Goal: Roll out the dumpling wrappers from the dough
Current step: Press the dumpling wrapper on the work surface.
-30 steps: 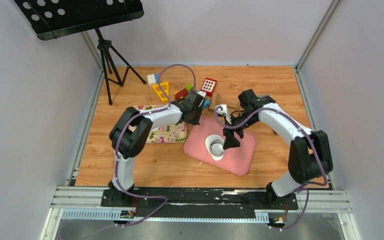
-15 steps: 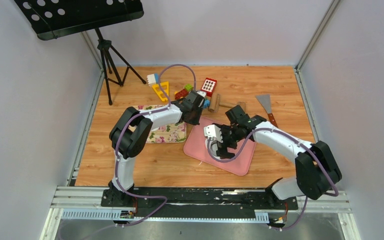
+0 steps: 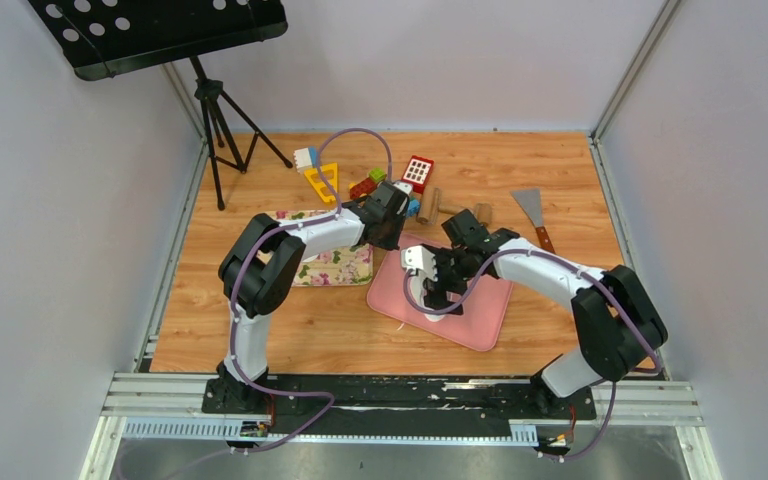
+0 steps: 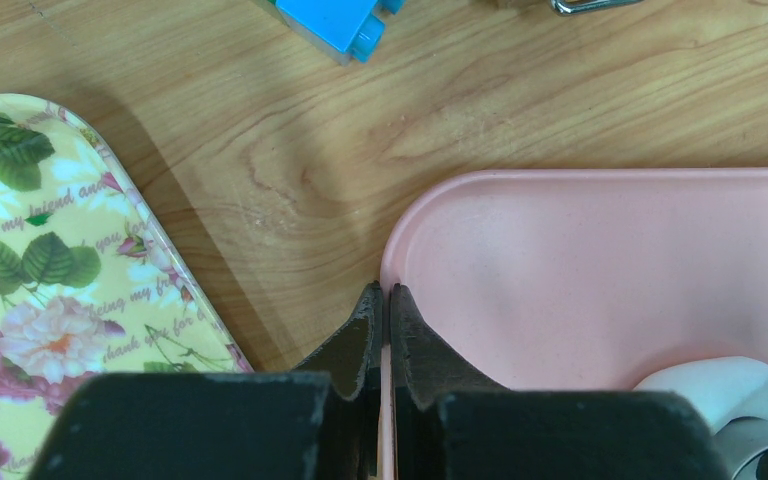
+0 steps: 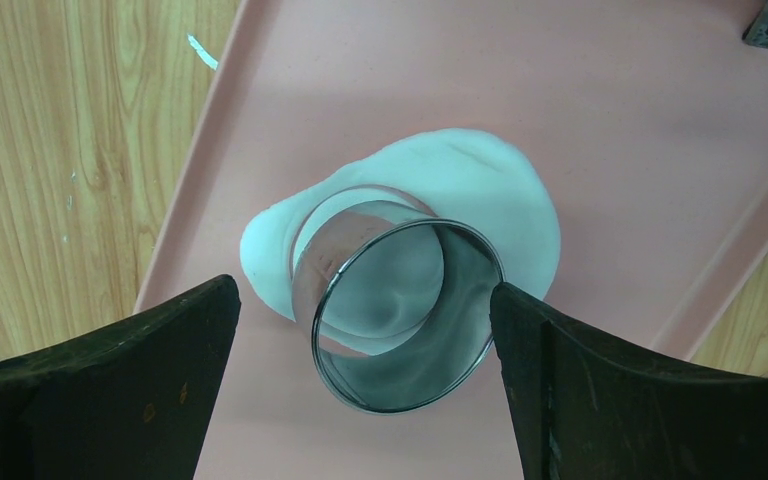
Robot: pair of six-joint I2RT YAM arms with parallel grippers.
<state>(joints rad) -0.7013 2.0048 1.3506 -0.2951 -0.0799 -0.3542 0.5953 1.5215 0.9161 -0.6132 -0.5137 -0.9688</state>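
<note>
I see a wooden table (image 3: 290,330) walled in grey on the left, far and right sides, with bare wood along its near edge. A pink tray (image 3: 485,315) lies at centre, and a floral tray (image 3: 335,268) sits just beside its left edge. Toy blocks (image 3: 365,185) and a spatula (image 3: 530,205) lie beyond the pink tray.

The dough (image 5: 500,200) is a flattened white sheet near the pink tray's middle, with bare pink all round it. The metal ring (image 5: 340,240) stands upright on the dough.

My left gripper (image 4: 380,300) is pinched tight on the pink tray's far-left rim. My right gripper (image 5: 365,300) is spread wide, one finger either side of the ring, with a clear gap at the left finger.

A second ago the right arm stood upright over the ring and hid the spatula. Now it reaches in low. The ring, the dough and the left arm have not moved.
</note>
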